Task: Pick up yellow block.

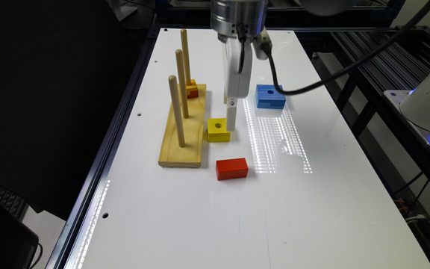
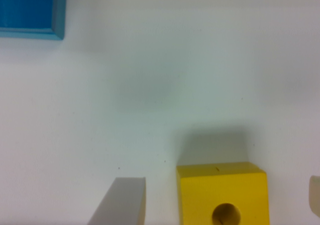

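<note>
Item: yellow block (image 1: 218,129), bright cube w/ round hole in top, sitting flat on white worktop (image 1: 312,209), just beside the wooden peg base (image 1: 183,130) on the exterior view's right, red block (image 1: 231,168) nearer the camera, blue block (image 1: 270,96) farther off. My fingers (image 2: 220,197): spread wide, nothing held; wrist view shows one finger (image 2: 122,200) off one face of the block w/ a gap, the other finger (image 2: 315,190) about as far off the opposite face, so block is between them and roughly centred. Exterior view puts my fingers higher up, tips above the block's top. Risks, as I judge them: (1) uneven closing, if one finger meets the block first and shoves it sideways before the other one arrives; block may slide or twist on the slick worktop. (2) Block looks slightly rotated vs. my fingers in wrist view, so pads may catch a corner, not flat faces, giving a weak pinch and a drop on lift. (3) Peg base sits close; a pushed block could jam against it. (4) Depth not certain from pics; if too high I'd grip only the top edge.
</note>
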